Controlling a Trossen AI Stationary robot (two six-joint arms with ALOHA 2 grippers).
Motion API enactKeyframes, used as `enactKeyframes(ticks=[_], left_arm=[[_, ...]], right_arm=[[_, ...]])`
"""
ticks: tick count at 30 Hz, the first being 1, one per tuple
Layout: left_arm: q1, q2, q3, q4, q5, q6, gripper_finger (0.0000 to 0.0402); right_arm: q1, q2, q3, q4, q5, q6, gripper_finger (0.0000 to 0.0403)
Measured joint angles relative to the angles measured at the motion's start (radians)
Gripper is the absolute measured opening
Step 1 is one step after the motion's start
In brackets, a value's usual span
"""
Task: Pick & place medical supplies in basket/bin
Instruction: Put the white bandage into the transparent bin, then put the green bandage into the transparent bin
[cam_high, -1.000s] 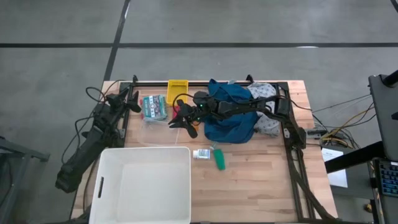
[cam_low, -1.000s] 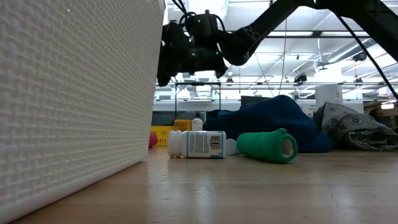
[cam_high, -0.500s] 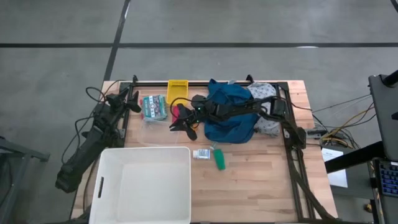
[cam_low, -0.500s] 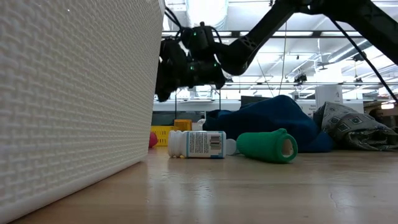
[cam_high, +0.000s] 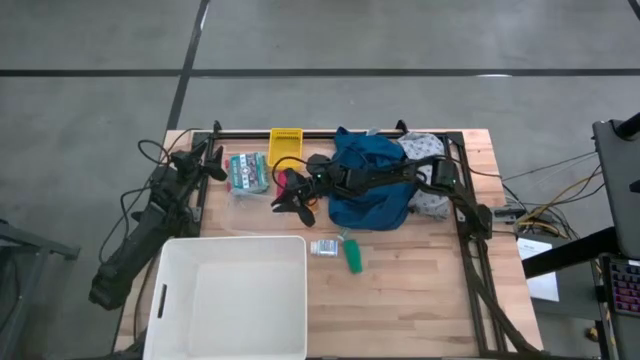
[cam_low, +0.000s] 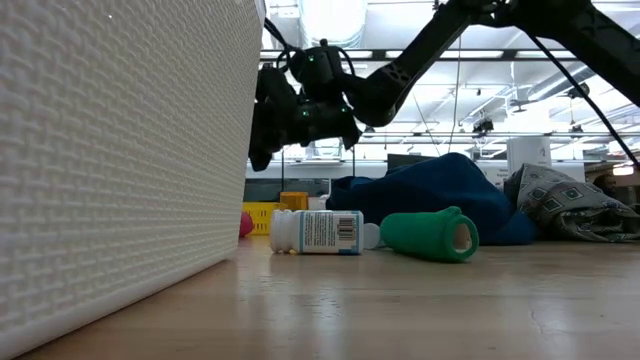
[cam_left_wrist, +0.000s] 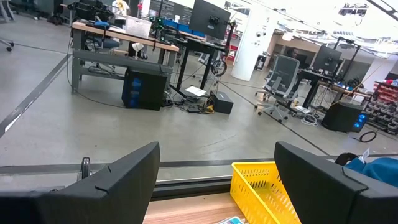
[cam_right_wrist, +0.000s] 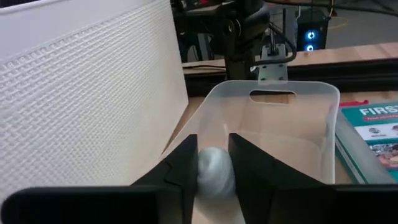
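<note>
Between my right gripper's (cam_right_wrist: 214, 171) nearly closed fingers sits a small whitish round item (cam_right_wrist: 215, 172), pinched lightly. Just ahead of the fingertips lies a clear shallow tray (cam_right_wrist: 314, 102), and beside it rises the white bin's (cam_right_wrist: 93, 81) textured wall. I'd keep the pinch firm, lift above that rim, carry across and only then release. My left gripper (cam_left_wrist: 214, 180) waits spread, well apart near the table's far left corner.
</note>
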Motion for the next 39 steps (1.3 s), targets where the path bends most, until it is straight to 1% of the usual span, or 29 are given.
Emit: enactKeyframes(ticks=[7, 13, 18, 24, 28, 31, 35, 39], left_arm=[[0.0, 0.0, 0.0, 0.0, 0.0, 0.0, 0.0322], [0.0, 0.0, 0.0, 0.0, 0.0, 0.0, 0.0322], [0.0, 0.0, 0.0, 0.0, 0.0, 0.0, 0.0322], [0.0, 0.0, 0.0, 0.0, 0.0, 0.0, 0.0322], [0.0, 0.0, 0.0, 0.0, 0.0, 0.0, 0.0322], [0.0, 0.006, 0.0, 0.0, 0.0, 0.0, 0.0322], [0.0, 0.011, 0.0, 0.0, 0.0, 0.0, 0.0322], [0.0, 0.011, 0.0, 0.0, 0.0, 0.0, 0.0322]], right_arm=[[0.0, 0.0, 0.0, 0.0, 0.0, -0.04, 0.0154], [0.0, 0.0, 0.0, 0.0, 0.0, -0.041, 0.0184], [0.0, 0.0, 0.0, 0.011, 0.0, -0.036, 0.0188], [-0.012, -0.035, 0.017, 0.07, -0.006, 0.086, 0.019], [-0.026, -0.058, 0.03, 0.064, -0.01, 0.092, 0.0191], [-0.032, -0.074, 0.034, 0.057, -0.01, 0.054, 0.0192], [-0.041, -0.097, 0.034, 0.014, -0.011, -0.055, 0.0192], [-0.05, -0.137, 0.033, -0.104, -0.006, -0.177, 0.0192]])
